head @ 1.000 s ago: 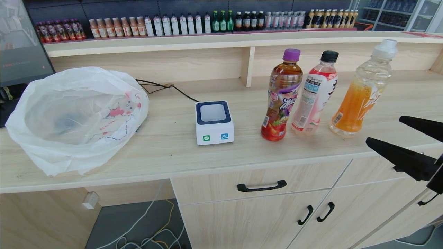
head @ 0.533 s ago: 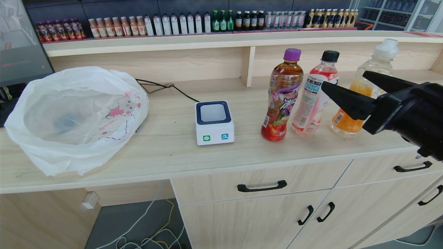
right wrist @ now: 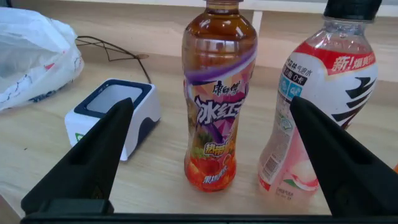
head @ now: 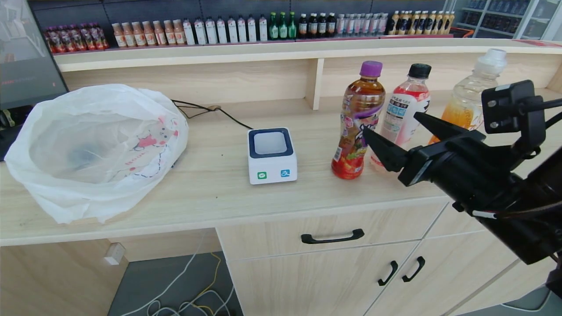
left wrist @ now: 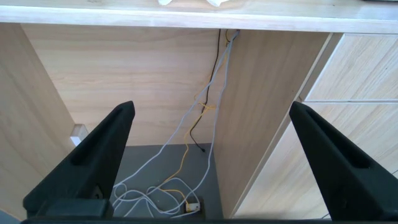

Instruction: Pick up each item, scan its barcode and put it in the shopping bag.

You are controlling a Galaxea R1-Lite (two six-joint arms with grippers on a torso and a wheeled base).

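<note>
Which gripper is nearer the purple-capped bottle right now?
Right. The right gripper is open just in front of the bottle; the left gripper is below the counter, facing cables.

Bright, even overhead indoor light, no hard shadows, just a faint soft one on the counter under the purple-capped bottle straight ahead of the right gripper, which reads as a black near-silhouette. Small highlights on that bottle, pale sheen on the scanner window off to the gripper's side. Head view bows the counter edge near the frame edges; the recess beyond the left gripper is dimmer.
</note>
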